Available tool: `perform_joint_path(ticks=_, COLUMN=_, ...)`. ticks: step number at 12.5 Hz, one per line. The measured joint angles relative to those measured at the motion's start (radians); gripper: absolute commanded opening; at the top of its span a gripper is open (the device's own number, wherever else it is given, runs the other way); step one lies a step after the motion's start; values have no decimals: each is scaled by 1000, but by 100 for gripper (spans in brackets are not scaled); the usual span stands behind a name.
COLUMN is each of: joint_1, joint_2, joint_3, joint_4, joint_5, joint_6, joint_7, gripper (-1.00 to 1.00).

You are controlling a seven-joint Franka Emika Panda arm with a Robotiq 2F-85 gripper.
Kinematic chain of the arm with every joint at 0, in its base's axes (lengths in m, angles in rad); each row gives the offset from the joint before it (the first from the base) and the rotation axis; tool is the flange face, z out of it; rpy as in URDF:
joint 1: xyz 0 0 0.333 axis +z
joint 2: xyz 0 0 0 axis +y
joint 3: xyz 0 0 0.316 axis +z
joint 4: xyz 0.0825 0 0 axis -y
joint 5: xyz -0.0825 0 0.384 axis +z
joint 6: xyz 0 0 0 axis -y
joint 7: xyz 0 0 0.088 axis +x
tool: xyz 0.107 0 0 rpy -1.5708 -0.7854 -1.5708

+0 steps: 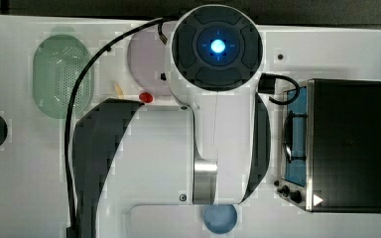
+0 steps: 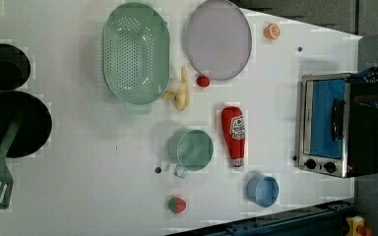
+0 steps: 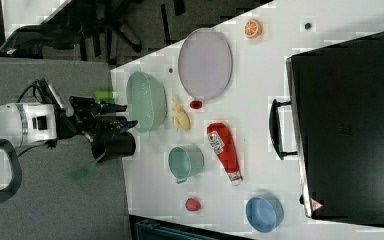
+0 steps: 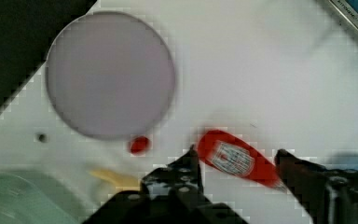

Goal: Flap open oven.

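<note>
The black oven stands at the top view's right, its blue glass door shut and facing the table's middle. The left view shows the door with its dark bar handle and knobs. The oven and its handle also appear in the right view, and a corner of the oven's frame shows in the wrist view. My gripper hangs open and empty, high over the ketchup bottle, well apart from the oven. The gripper sits at the right view's left.
On the white table lie a ketchup bottle, green cup, blue bowl, lilac plate, green colander, banana, small red ball, strawberry and orange slice. Black pans sit at the left view's left.
</note>
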Motion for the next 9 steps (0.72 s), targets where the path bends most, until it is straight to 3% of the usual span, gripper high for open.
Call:
perform_joint_path(ticks=3, joint_1=-3, joint_2=-218, joint_3=-5, joint_4=-172, joint_5=-23, joint_6=-207, joint_7=-10, gripper=100)
perform_joint_path(ticks=6, joint_1=-14, joint_2=-324, joint_3=-5, joint_4=-115, joint_5=-28, joint_6=-197, joint_7=-12, gripper=100)
perform_joint_path(ticks=7, joint_1=-14, joint_2=-333, joint_3=-6, joint_4=-89, joint_5=-33, joint_6=-193, joint_7=-14, gripper=89)
perform_joint_path(ticks=9, joint_1=-23, joint_2=-337, joint_3=-6, joint_4=-80, joint_5=-27, joint_6=-193, joint_7=-20, gripper=38)
